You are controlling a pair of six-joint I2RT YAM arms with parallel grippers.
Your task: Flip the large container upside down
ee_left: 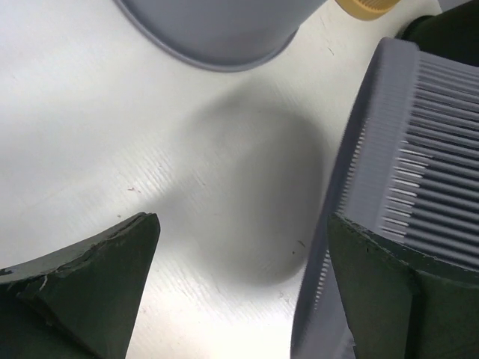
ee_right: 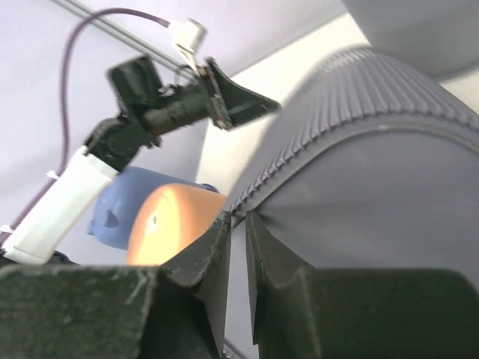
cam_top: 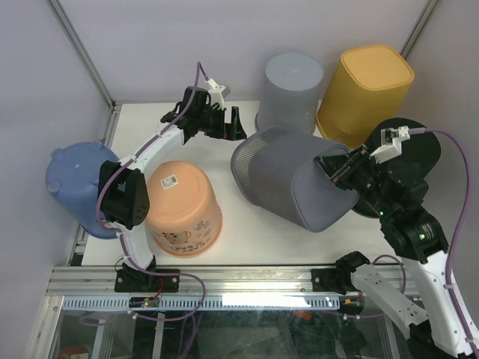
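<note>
While the large grey container (cam_top: pixel 281 176) lies on its side in the middle of the white surface (cam_top: pixel 247 232), seen from above, its ribbed rounded end points far-left and its smooth-banded end points near-right. The right tool (cam_top: pixel 334 170) sits at that near-right end, on the upper edge of the band. The left tool (cam_top: pixel 232 123) hangs just beyond the container's far-left end, spread wide with nothing in it. A peach bucket (cam_top: pixel 183 209) stands upside down near the left arm, and a blue tub (cam_top: pixel 71 176) sits past the surface's left edge. A pale grey bin (cam_top: pixel 292 82) and a yellow bin (cam_top: pixel 367 86) stand side by side at the back, with a black round object (cam_top: pixel 423 153) behind the right arm.

From the left wrist, the two dark fingers (ee_left: pixel 90 292) stand far apart with only bare surface and a shadow between them. The right-hand finger lies in front of the container's ribbed wall; whether it touches cannot be told. The pale grey bin's rim shows at the top, with a sliver of the yellow bin beside it.

From the right wrist, the fingertips are drawn nearly together, resting against the edge where the ribbed wall meets the smooth band. The container arches away to the right of the fingertips. Beyond it the left tool hangs open, with the peach bucket and blue tub lower down.
</note>
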